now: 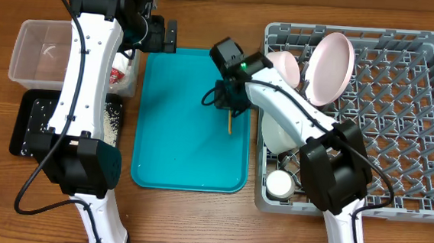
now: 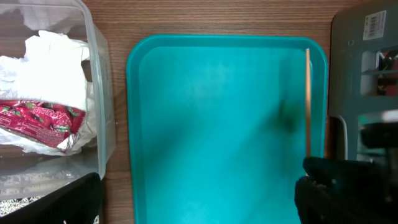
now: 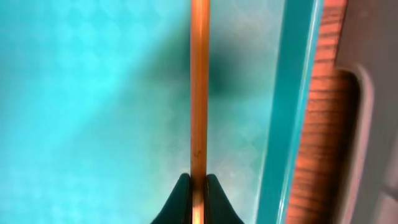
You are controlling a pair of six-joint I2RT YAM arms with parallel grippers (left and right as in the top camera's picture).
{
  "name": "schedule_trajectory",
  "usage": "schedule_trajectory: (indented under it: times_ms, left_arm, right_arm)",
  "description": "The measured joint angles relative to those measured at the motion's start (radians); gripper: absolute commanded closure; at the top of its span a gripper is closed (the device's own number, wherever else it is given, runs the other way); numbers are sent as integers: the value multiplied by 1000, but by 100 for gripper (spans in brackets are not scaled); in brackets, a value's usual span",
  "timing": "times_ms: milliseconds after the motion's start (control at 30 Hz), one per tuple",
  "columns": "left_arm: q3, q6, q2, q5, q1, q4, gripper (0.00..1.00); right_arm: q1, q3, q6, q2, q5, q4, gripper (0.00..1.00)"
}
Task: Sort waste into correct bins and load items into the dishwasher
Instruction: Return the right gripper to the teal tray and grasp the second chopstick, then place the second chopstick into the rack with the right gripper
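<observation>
My right gripper (image 1: 230, 101) (image 3: 198, 186) is shut on one thin wooden chopstick (image 1: 230, 124) (image 3: 199, 81) low over the right side of the teal tray (image 1: 184, 150). The chopstick also shows in the left wrist view (image 2: 307, 99). My left gripper (image 1: 165, 35) (image 2: 199, 211) is open and empty above the tray's far left corner. The clear tub (image 1: 35, 44) holds the white napkin (image 2: 50, 56) and red wrapper (image 2: 43, 118). The black tray (image 1: 29, 124) holds rice grains. The grey rack (image 1: 401, 119) holds a plate (image 1: 332, 64), bowls (image 1: 282, 65) and a cup (image 1: 280, 185).
The teal tray's raised rim (image 3: 292, 112) runs just right of the held chopstick, with a strip of wooden table between it and the rack. The left arm stretches over the tub and black tray. A second chopstick is not in view.
</observation>
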Motion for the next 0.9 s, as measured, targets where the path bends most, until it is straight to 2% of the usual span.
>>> schedule_trajectory:
  times_ms: [133, 367, 467, 533, 567, 633, 867, 900]
  left_arm:
    - [0, 0, 0, 0, 0, 0, 0]
    - [0, 0, 0, 0, 0, 0, 0]
    - [0, 0, 0, 0, 0, 0, 0]
    - [0, 0, 0, 0, 0, -1, 0]
    - [0, 0, 0, 0, 0, 0, 0]
    - [0, 0, 0, 0, 0, -1, 0]
    - [0, 0, 0, 0, 0, -1, 0]
    - [0, 0, 0, 0, 0, 0, 0]
  right_arm:
    - [19, 60, 0, -44, -2, -74, 96]
    - [29, 74, 10, -278, 35, -194, 96]
    - [29, 89, 27, -388, 101, -319, 96]
    - [28, 98, 69, -445, 188, -472, 96]
    - [27, 98, 92, -461, 240, -555, 96]
    - [15, 95, 112, -463, 290, -617, 96]
    - [-118, -119, 112, -457, 344, -632, 96]
    - [-137, -163, 112, -457, 345, -617, 92]
